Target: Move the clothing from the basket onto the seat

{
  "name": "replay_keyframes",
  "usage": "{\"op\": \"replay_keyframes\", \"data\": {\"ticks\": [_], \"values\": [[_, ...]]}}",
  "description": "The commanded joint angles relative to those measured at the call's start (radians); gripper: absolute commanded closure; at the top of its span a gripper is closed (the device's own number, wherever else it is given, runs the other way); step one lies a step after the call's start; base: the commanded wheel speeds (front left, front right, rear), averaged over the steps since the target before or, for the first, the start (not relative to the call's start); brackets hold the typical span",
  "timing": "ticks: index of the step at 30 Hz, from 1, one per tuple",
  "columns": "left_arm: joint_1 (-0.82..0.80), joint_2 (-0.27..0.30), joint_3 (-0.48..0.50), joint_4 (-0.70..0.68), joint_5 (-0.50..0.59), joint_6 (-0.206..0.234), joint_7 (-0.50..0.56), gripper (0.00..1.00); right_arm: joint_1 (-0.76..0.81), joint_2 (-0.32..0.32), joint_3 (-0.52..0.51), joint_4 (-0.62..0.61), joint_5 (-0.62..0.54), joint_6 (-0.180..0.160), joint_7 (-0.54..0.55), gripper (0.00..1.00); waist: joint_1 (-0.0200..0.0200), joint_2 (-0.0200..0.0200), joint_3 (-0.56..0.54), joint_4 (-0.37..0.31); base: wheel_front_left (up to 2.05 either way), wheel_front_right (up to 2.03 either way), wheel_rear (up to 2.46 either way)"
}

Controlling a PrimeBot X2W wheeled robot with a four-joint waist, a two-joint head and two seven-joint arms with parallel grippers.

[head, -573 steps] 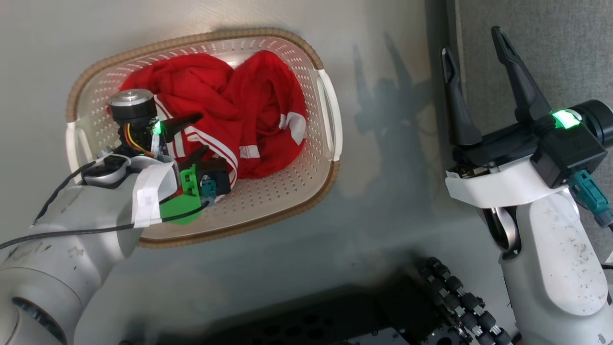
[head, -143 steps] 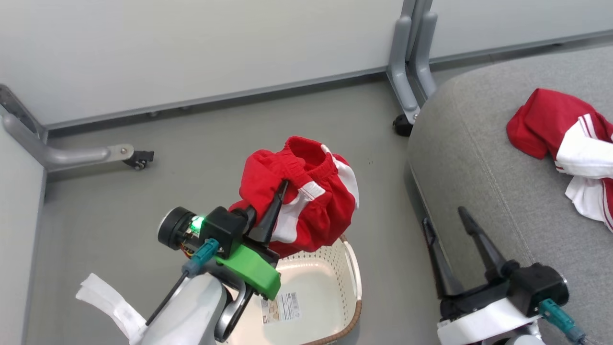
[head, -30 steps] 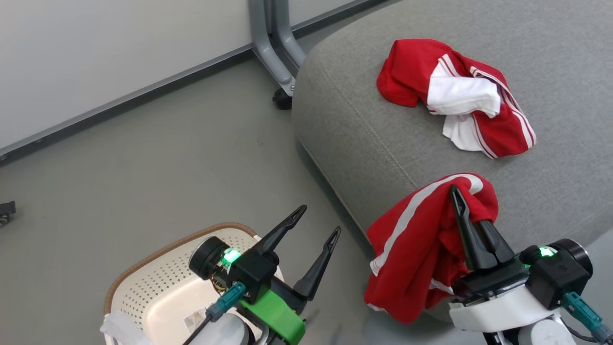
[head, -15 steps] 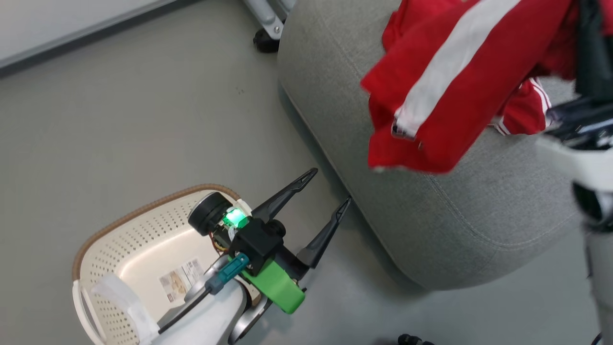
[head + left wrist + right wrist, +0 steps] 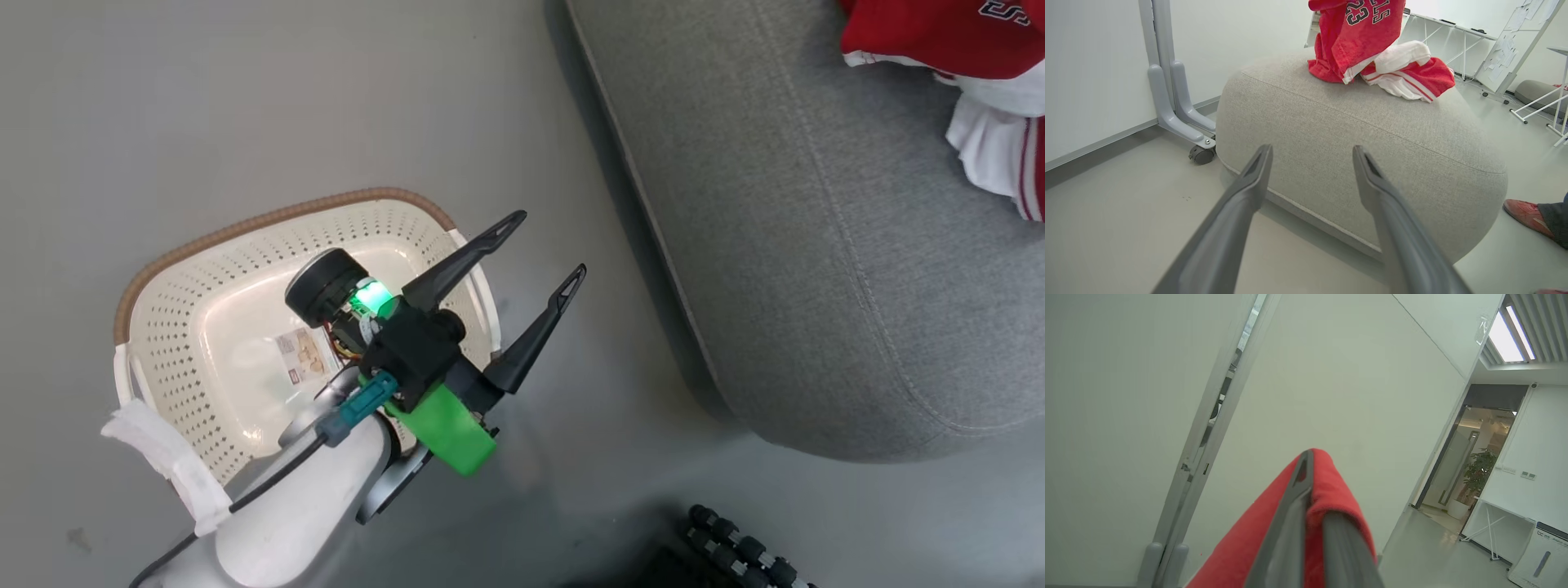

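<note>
Cream basket (image 5: 180,327) is standing empty; first garment (image 5: 1412,77) is lying on the seat (image 5: 816,245), right gripper (image 5: 1316,486) is clamping the second garment (image 5: 1359,36) over it, left gripper (image 5: 552,241) is idling wide open.

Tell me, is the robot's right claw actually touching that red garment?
Touching. The right wrist view shows the red garment draped over and pinched between the shut right gripper's fingers.

Grey floor (image 5: 245,106) carrying the seat (image 5: 816,245).
The basket (image 5: 269,216) stands on the floor near the seat, apart from it; a crumpled red-and-white garment (image 5: 1408,77) lies on the seat's top.
</note>
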Motion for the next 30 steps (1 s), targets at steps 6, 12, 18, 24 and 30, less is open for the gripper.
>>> {"op": "replay_keyframes", "data": {"ticks": [6, 12, 18, 24, 30], "values": [[-0.036, 0.017, -0.023, -0.001, 0.004, -0.001, 0.011, 0.0, 0.134, 0.067, -0.118, 0.175, -0.098, -0.001, -0.001, 1.0, -0.0002, 0.0, 0.091, 0.047, 0.0, 0.0, 0.0], [-0.025, 0.017, -0.036, 0.01, -0.007, -0.002, 0.005, 0.0, 0.242, 0.14, -0.208, 0.319, -0.174, -0.001, -0.001, 0.64, -0.0002, 0.0, 0.056, 0.035, 0.0, 0.0, 0.0], [0.01, -0.005, -0.009, 0.021, -0.026, 0.014, -0.007, 0.0, 0.368, 0.222, -0.26, 0.312, -0.213, -0.001, -0.001, 0.0, -0.0002, 0.0, -0.027, 0.032, 0.0, 0.0, 0.0], [0.075, -0.047, 0.032, 0.029, -0.048, 0.018, -0.01, 0.0, 0.544, 0.299, -0.183, 0.212, -0.178, -0.001, -0.001, 0.0, -0.0002, 0.0, -0.154, 0.048, 0.0, 0.0, 0.0], [0.174, -0.111, 0.097, 0.048, -0.028, 0.014, -0.01, 0.0, 0.702, 0.3, 0.002, 0.16, -0.094, -0.001, -0.001, 0.0, -0.0002, 0.0, -0.304, 0.117, 0.0, 0.0, 0.0]]}}
